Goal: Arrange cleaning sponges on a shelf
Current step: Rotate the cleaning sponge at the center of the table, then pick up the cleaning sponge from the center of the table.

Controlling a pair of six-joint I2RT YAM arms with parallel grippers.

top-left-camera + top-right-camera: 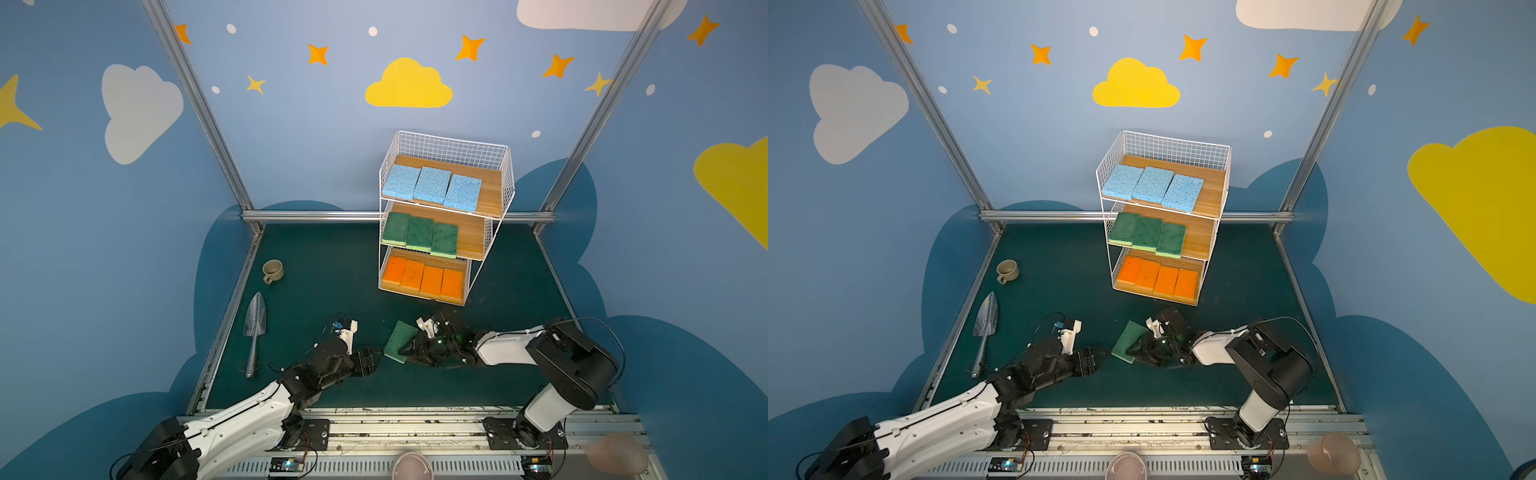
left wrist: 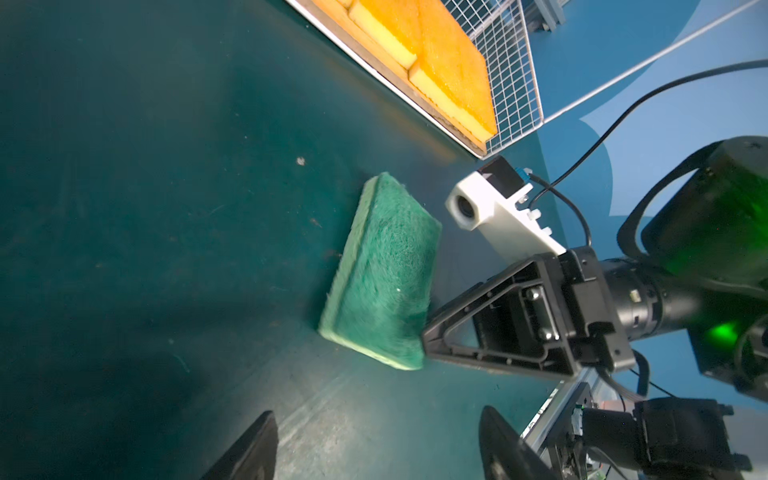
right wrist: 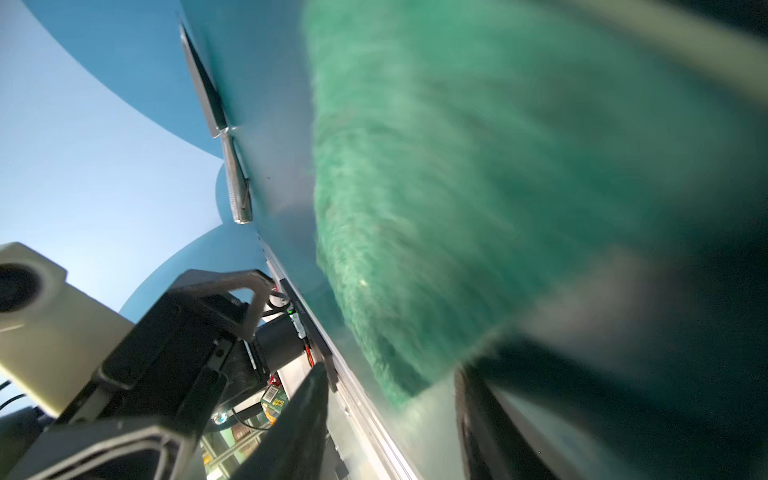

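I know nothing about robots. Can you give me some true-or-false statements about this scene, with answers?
Three blue sponges lie on the top board of the shelf. True.
The bottom board holds three orange sponges. False: four orange sponges.
One green sponge is off the shelf, at the right end effector. True.
The mug stands on the shelf. False: the mug stands on the table near the trowel.
The left end effector grips a sponge. False: the left end effector is open and empty.

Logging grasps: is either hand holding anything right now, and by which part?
The left hand is empty. The loose green sponge has one corner inside the right hand, tilted, but blur hides whether that hand actually clamps it: cannot tell.
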